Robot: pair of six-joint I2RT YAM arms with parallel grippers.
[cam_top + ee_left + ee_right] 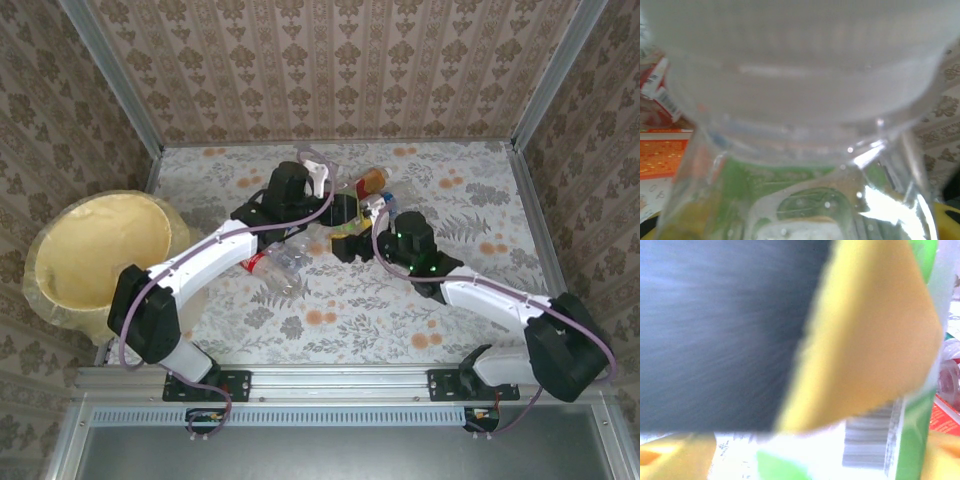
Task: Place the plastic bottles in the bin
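At the far left the pale-yellow bin (95, 250) stands off the table's left edge, well apart from the plastic bottles (372, 195), which lie bunched at mid-table. The left gripper (330, 207) is held high above that bunch, with a red-capped bottle (275, 262) lying just beside its forearm. A clear bottle (800, 150) with a green label sits pressed up against its wrist camera and hides the jaws, so I cannot tell how far they stand apart or whether they hold it. To the right, the right gripper (348, 240) is at the same bottle. Its yellow fingers (660, 457) are spread wide, and the green-labelled bottle (875, 440) lies between them. Whether they touch it I cannot tell.
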